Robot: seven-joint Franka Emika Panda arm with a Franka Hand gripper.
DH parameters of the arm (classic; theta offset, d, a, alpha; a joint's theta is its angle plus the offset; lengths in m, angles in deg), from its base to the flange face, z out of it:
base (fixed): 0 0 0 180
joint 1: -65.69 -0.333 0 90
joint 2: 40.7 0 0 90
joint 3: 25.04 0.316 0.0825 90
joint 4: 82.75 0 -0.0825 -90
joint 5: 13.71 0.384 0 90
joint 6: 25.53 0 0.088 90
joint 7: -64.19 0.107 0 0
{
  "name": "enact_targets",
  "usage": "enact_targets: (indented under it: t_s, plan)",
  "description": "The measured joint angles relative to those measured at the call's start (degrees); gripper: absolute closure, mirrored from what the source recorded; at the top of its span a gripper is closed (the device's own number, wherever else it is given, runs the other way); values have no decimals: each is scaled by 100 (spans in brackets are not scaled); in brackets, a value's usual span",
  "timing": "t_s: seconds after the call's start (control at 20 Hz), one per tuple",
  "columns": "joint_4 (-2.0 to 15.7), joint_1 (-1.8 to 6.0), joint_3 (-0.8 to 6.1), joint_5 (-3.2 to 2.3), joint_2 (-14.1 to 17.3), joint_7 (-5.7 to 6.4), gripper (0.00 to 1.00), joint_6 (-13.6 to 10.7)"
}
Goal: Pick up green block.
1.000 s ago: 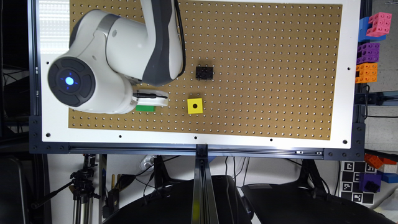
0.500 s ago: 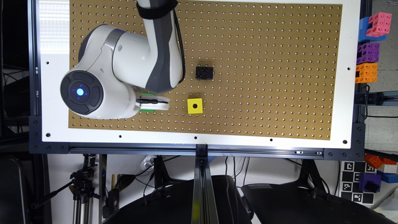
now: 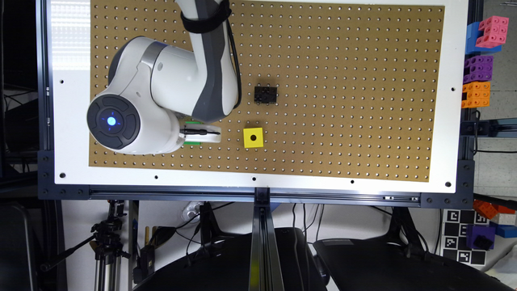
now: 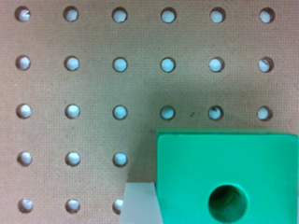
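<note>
The green block, a bright green cube with a round dark hole in its top face, sits close under the wrist camera. One pale finger presses against its side, and the gripper is shut on the block. In the exterior view the gripper is a white part to the right of the big wrist housing, towards the view's left. Thin strips of the green block show on both sides of it; the rest is hidden by the gripper and arm. The block's shadow falls on the brown pegboard beside it.
A yellow cube with a hole lies just to the exterior view's right of the gripper. A small black studded block sits further back. Stacked pink, purple and orange blocks stand off the pegboard at the exterior view's right edge.
The arm's wrist housing has shifted towards the exterior view's right. The green block stays under the gripper, with green strips now on both sides of it.
</note>
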Motion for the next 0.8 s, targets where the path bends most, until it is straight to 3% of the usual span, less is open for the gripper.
enact_targets:
  t_s: [0.25,0.6,0.8]
  plan:
    - [-2,0,0,0,-18,0,100,-21]
    - [-3,0,1,0,-223,0,100,-231]
    - [-4,0,1,0,-480,0,100,-508]
